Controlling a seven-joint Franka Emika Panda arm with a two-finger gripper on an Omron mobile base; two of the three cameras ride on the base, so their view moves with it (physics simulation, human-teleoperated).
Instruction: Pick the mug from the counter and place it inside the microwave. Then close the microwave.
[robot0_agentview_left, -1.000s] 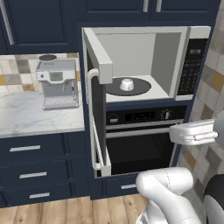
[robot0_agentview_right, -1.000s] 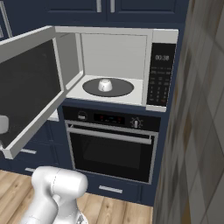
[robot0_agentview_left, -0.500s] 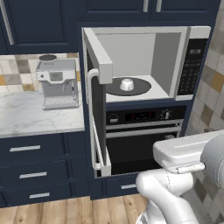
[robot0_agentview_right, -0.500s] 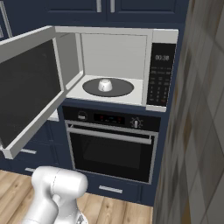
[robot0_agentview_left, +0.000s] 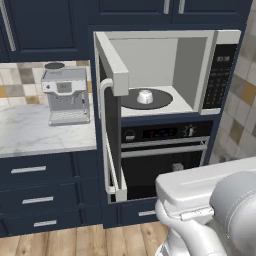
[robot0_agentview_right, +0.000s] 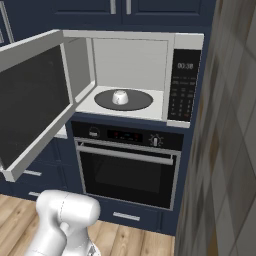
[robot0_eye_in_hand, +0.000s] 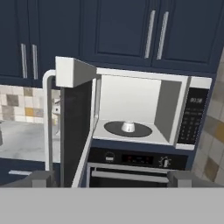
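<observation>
The small white mug (robot0_agentview_left: 145, 96) (robot0_agentview_right: 120, 96) (robot0_eye_in_hand: 127, 127) stands upside-down-looking on the dark round turntable inside the microwave (robot0_agentview_left: 220, 70) (robot0_agentview_right: 182, 85) (robot0_eye_in_hand: 194, 113). The microwave's door (robot0_agentview_left: 111, 115) (robot0_agentview_right: 30, 105) (robot0_eye_in_hand: 74, 127) hangs wide open to the left, its vertical handle facing out. My gripper (robot0_eye_in_hand: 111, 179) is open and empty, its fingertips (robot0_eye_in_hand: 41, 178) far apart, well back from the microwave and facing it. The marble counter (robot0_agentview_left: 30, 132) (robot0_eye_in_hand: 22, 140) lies left of the door.
A silver coffee machine (robot0_agentview_left: 65, 95) sits on the counter. A black oven (robot0_agentview_left: 165, 160) (robot0_agentview_right: 130, 170) is below the microwave. Navy drawers (robot0_agentview_left: 40, 195) are under the counter, navy cabinets above. A tiled wall (robot0_agentview_right: 230, 150) closes in on the right.
My hand has sunk lower and drawn back towards the base in the left base view. The mug and the microwave door have not moved.
</observation>
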